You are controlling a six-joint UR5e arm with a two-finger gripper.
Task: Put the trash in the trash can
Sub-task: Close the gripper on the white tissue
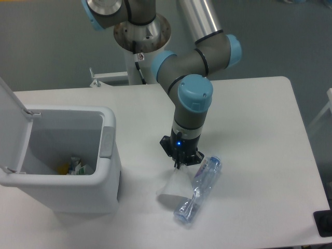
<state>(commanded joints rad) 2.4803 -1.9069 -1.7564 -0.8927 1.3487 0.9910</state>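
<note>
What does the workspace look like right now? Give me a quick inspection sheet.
Surface: white table, flat, no spills seen.
Job's things: wrapper sheet pinched at its top corner; plastic bottle lying on the table beside it; trash can at the table's left, lid open.
Clutter: some trash already inside the can.
Hand: hand shut on the wrapper sheet.
Cables: thin cable by the arm base.
Surroundings: grey floor; dark object at the right edge.
</note>
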